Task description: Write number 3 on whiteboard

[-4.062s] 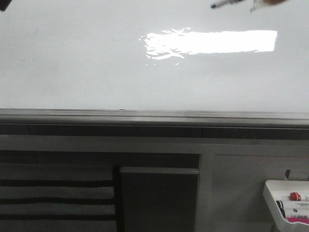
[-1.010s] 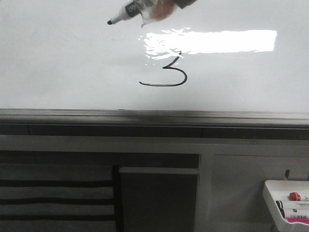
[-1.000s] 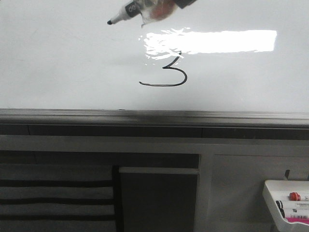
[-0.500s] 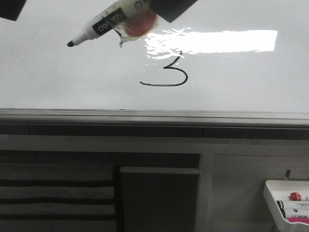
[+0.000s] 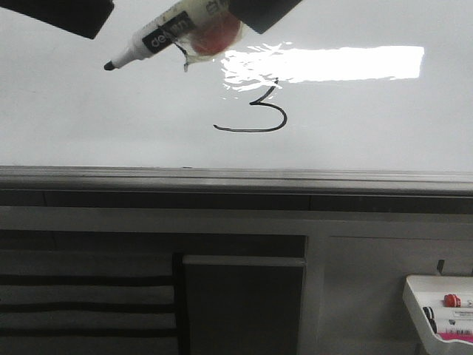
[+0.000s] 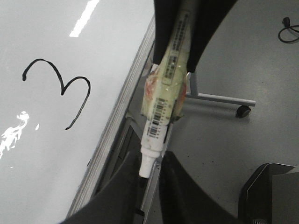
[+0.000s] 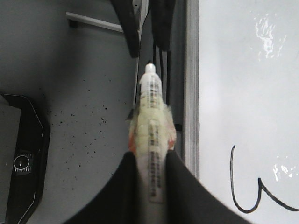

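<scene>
My right hand (image 7: pixel 150 168) is clamped on a white marker pen (image 5: pixel 159 38) with a black label band and a lump of yellowish tape and something red around its barrel; its dark tip points leftward and slightly down, apart from the large glossy white whiteboard (image 5: pixel 89 111). In my right wrist view the marker pen (image 7: pixel 150 121) runs out between my two dark fingers (image 7: pixel 126 182), which press on it from both sides. My left hand (image 6: pixel 149 186) has its fingers spread, the pen's white nose still short of the gap between them, and they do not touch it. The thin black hand-drawn number 3 (image 5: pixel 260 112) sits on the whiteboard just under the bright rectangular light reflection (image 5: pixel 325 63), its long tail running left, above the grey metal bottom rail (image 5: pixel 236 177). A small white tray of markers (image 5: pixel 437 307) sits at lower right.
</scene>
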You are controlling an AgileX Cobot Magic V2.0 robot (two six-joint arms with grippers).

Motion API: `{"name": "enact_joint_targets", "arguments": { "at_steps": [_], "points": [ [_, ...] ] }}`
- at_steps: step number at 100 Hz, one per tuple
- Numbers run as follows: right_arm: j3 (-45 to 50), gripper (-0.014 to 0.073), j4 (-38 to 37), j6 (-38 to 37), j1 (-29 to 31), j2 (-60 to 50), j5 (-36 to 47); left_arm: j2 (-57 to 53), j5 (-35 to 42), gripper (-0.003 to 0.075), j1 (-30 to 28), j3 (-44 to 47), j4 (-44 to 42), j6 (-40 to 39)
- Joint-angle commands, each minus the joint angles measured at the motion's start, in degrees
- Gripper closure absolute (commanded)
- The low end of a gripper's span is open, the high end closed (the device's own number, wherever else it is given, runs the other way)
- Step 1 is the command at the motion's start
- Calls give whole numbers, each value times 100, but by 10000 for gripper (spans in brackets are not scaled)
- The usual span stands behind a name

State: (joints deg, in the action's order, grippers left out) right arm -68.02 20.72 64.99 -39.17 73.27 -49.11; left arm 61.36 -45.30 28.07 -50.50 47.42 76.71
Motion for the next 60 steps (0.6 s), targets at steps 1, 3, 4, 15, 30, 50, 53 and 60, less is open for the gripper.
{"name": "enact_joint_targets", "arguments": {
  "at_steps": [1, 3, 4, 15, 30, 50, 53, 60],
  "points": [
    [-179, 655, 116, 60, 0, -147, 319, 12, 160, 636, 54, -250, 330, 27],
    [-179, 655, 116, 60, 0, -147, 330, 28, 160, 634, 54, -259, 330, 27],
    [-179, 655, 116, 60, 0, -147, 330, 29, 160, 634, 54, -259, 330, 27],
    [-179, 655, 116, 60, 0, -147, 420, 113, 131, 620, 54, -277, 342, 27],
    [-179, 655, 116, 60, 0, -147, 509, 193, 80, 444, 127, -277, 342, 158],
    [-179, 655, 116, 60, 0, -147, 509, 219, 509, 348, 492, -277, 342, 318],
    [-179, 655, 116, 60, 0, -147, 509, 227, 580, 354, 539, -277, 342, 318],
    [-179, 655, 116, 60, 0, -147, 509, 266, 679, 365, 602, -277, 288, 318]
  ]
}}
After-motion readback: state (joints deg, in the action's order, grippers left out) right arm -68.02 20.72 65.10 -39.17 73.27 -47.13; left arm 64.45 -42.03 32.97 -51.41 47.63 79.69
